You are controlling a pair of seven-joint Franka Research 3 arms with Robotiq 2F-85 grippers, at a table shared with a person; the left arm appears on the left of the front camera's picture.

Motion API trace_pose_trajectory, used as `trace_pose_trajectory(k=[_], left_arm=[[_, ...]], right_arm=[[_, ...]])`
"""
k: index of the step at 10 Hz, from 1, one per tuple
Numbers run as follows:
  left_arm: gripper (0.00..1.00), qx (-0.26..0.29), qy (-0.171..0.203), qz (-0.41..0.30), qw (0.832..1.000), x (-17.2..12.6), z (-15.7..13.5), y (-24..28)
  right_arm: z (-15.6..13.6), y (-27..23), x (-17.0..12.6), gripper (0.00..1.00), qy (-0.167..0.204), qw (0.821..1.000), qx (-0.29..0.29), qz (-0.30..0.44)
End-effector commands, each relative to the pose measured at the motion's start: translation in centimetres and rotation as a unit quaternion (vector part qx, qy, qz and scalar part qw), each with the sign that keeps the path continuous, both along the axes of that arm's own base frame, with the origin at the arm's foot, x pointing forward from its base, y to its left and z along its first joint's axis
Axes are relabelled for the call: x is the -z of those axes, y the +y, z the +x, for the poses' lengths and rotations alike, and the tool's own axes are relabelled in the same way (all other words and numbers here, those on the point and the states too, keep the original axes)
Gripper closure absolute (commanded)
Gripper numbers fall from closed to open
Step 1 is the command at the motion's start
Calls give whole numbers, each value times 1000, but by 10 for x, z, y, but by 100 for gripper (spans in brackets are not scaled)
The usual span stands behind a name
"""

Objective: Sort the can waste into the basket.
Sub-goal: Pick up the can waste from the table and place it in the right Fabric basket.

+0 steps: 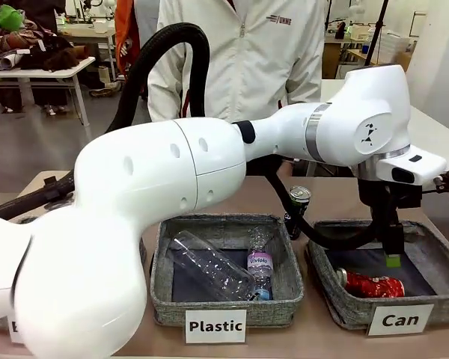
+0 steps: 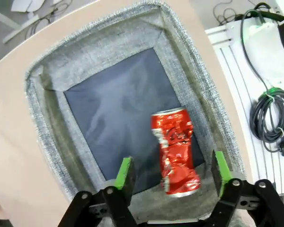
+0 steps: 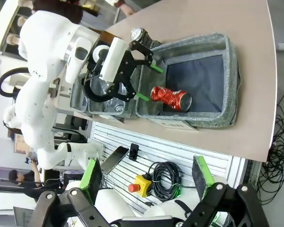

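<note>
The dented red can (image 1: 371, 285) lies on its side on the dark lining of the grey basket (image 1: 334, 296) with the "Can" card. My left gripper (image 1: 391, 254) hangs just above it, open. In the left wrist view the green pads (image 2: 127, 171) stand apart on either side of the red can (image 2: 175, 151) without touching it. A black-and-green can (image 1: 298, 203) with a silver top stands upright on the table behind the basket's left corner. My right gripper (image 3: 146, 176) is open and holds nothing, off the table's side, looking at the basket (image 3: 227, 61) and the red can (image 3: 171, 97).
The "Plastic" basket (image 1: 224, 224) to the left holds clear plastic bottles (image 1: 213, 266). A person in a white jacket (image 1: 239, 60) stands at the far side. Below my right gripper are a slotted white panel, coiled cables (image 3: 163, 172) and a yellow stop button (image 3: 141, 183).
</note>
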State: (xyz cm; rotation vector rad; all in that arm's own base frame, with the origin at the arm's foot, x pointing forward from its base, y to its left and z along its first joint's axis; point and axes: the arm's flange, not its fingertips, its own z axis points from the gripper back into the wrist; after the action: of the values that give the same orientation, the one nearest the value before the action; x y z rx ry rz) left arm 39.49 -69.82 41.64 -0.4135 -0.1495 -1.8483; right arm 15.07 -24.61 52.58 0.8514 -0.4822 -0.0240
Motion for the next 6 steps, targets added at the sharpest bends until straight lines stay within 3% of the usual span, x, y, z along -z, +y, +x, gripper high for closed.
trace_pose_trajectory(k=[1,3,5,6], left_arm=[[0,-14,-1,2,1000,-6,-17,27],[0,-48,15,25,998,-35,-34,52],[0,-225,93,-30,969,-72,-66,92],[0,-264,103,-36,958,-83,-78,119]], right_arm=[[-2,4,-2,0,1,1000,6,7],[-2,4,-2,0,1,1000,6,7],[-2,4,-2,0,1,1000,6,7],[-2,4,-2,0,1,1000,6,7]])
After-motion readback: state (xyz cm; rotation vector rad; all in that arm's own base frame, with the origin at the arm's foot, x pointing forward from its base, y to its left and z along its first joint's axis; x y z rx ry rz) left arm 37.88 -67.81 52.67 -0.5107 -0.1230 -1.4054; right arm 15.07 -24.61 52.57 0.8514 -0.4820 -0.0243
